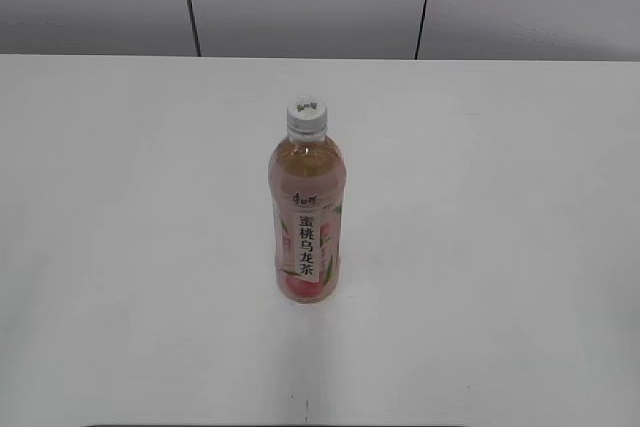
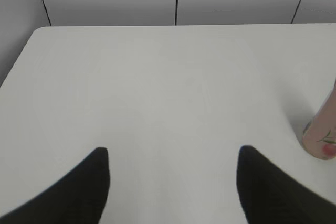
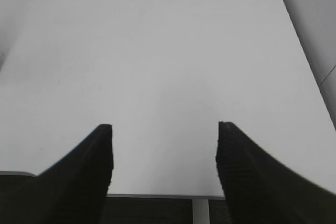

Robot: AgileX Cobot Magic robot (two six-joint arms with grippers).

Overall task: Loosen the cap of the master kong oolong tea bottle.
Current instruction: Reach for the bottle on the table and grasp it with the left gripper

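Note:
The master kong oolong tea bottle (image 1: 306, 222) stands upright in the middle of the white table (image 1: 120, 197), pink peach label facing me. Its white ribbed cap (image 1: 307, 115) sits on top. In the left wrist view only the bottle's base (image 2: 323, 137) shows at the right edge. My left gripper (image 2: 172, 153) is open and empty, high over the table, left of the bottle. My right gripper (image 3: 164, 125) is open and empty over the table's near edge; the bottle is out of its view. Neither gripper shows in the exterior view.
Grey wall panels with dark seams (image 1: 190, 2) run behind the table's far edge. The table's left corner (image 2: 37, 30) shows in the left wrist view. Its front edge (image 3: 157, 195) and a white leg (image 3: 200, 211) show in the right wrist view.

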